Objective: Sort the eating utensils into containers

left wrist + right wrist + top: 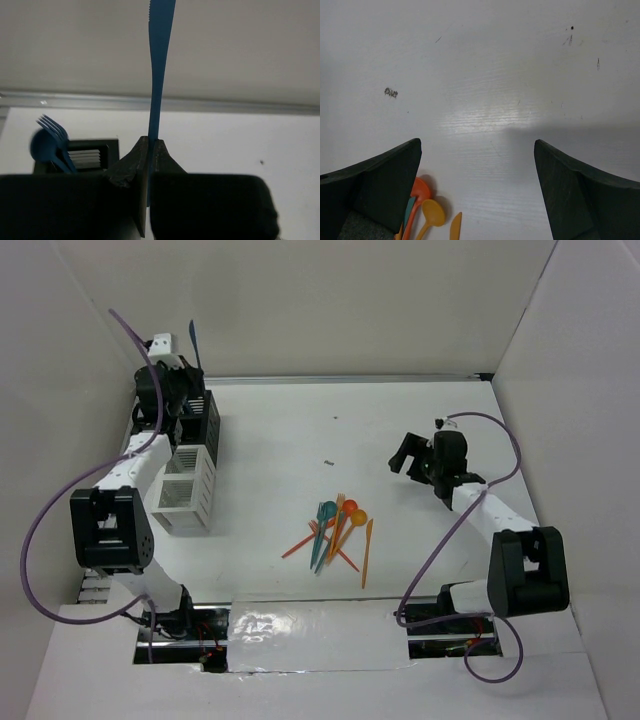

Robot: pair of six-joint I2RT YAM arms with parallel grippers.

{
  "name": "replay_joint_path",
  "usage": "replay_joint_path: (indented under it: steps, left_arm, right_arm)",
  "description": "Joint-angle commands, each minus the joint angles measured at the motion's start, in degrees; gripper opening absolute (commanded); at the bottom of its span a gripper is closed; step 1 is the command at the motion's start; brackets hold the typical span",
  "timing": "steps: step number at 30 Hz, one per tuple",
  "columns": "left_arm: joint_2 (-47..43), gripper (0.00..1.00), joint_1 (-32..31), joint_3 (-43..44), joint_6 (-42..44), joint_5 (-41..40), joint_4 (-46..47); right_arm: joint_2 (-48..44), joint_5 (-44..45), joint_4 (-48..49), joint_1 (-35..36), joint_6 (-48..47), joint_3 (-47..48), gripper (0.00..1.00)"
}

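Standing upright, a slim blue knife (159,75) sits clamped in the left end effector (149,142); right end effector (476,144) gapes apart.

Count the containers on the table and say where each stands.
2. The black bin stands at far left; the white bin stands beside it, on its near side. None seems hidden.

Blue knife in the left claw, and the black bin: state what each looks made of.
Blue knife: likely plastic; thin, evenly coloured, smooth with dull sheen. Black bin: plastic or coated metal, cannot tell; dark slatted walls, matte look.
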Motion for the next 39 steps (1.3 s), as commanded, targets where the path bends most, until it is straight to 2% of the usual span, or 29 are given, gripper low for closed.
replay_joint_path:
  steps: [1, 9, 17, 20, 28, 31, 34, 36, 39]
  left_arm:
    - [3.14, 0.02, 2.59, 1.57, -0.78, 1.25, 15.90]
    - [7.97, 0.04, 8.30, -0.43, -1.32, 3.45, 25.59]
    - [12.81, 0.06, 9.01, -2.19, -0.61, 3.02, 29.38]
    - [13.42, 0.10, 8.84, -4.14, -0.52, 3.01, 33.59]
    - [14.92, 0.13, 8.57, -5.02, 0.97, 3.81, 33.43]
    - [14.74, 0.20, 8.48, -5.37, 1.06, 4.07, 33.17]
    - [13.34, 0.36, 8.48, -6.07, 1.50, 4.68, 33.17]
    - [11.68, 0.53, 8.66, -6.51, 1.85, 4.86, 32.99]
    - [8.87, 0.68, 8.75, -7.73, 2.03, 5.12, 32.29]
  right_arm:
    - [1.73, 0.59, 4.47, -0.49, 0.33, 3.61, 1.00]
    - [4.37, 1.73, 4.47, -0.67, 0.95, 5.28, 1.00]
    - [6.30, 1.21, 5.09, -0.58, 1.30, 6.50, 1.00]
    - [6.57, 1.21, 5.09, -0.58, 1.47, 6.51, 1.00]
    - [6.21, 1.21, 5.09, -0.49, 1.65, 5.99, 1.00]
    - [5.95, 0.69, 5.61, -0.41, 1.91, 5.98, 1.00]
    - [5.34, 0.68, 5.61, -0.49, 1.92, 5.46, 1.00]
    - [5.16, 0.15, 5.61, -0.58, 1.83, 5.46, 1.00]
    - [3.93, 0.15, 5.61, -0.49, 1.39, 4.85, 1.00]
